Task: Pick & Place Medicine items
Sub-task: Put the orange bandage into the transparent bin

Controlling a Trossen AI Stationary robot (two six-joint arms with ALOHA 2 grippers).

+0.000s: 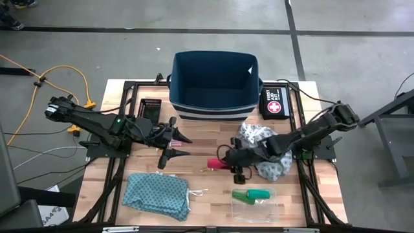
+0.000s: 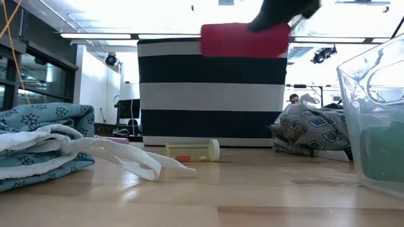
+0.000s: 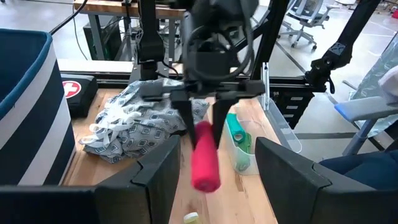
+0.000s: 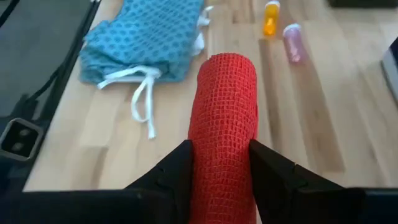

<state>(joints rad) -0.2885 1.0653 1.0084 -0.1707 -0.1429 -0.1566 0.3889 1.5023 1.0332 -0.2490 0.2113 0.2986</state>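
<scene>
Right gripper (image 4: pixel 219 163) pinches the red mesh roll (image 4: pixel 224 130) aloft mid-table, left gripper (image 1: pixel 173 146) waits spread; the bin (image 1: pixel 187 107) looks empty, green tubes (image 1: pixel 253 194) and vials (image 2: pixel 192 150) remain.

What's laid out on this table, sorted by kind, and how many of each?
Rolls or tubes: 3, red roll, green roll, green tube
Small vials: 3, orange, pink, yellow
Cloth bags: 2, teal, grey
Striped bin: 1
First aid pouch: 1
Clear tray: 1
Black case: 1
Total: 12
</scene>
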